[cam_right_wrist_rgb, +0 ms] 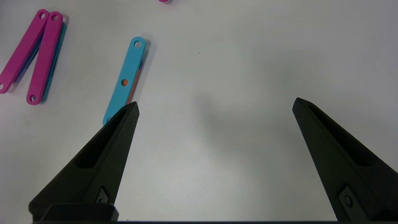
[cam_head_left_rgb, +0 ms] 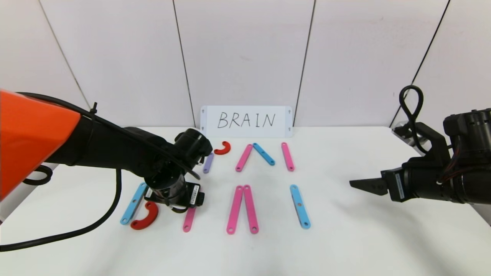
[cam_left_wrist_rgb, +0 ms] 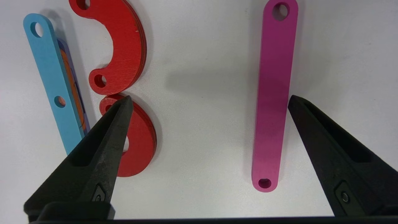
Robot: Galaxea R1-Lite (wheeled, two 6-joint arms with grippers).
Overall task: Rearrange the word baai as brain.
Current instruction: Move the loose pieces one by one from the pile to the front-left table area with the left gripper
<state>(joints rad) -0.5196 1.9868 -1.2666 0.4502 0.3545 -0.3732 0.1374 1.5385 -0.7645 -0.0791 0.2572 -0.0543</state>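
my left gripper hangs over the near-left letters, fingers wide apart, holding nothing. one tip sits above the lower red curve and the other beside the pink bar; i judge a careless descent could knock the b apart. my right gripper idles at the right, fingers apart, empty. no containers here.

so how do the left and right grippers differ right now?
Position: the left gripper points down over the letter pieces, straddling a pink bar and a red curve; the right gripper hovers at the table's right side over bare table, with only a blue bar near one fingertip.
Pose: left points downward, right reaches sideways.
Shared: both open, both empty.
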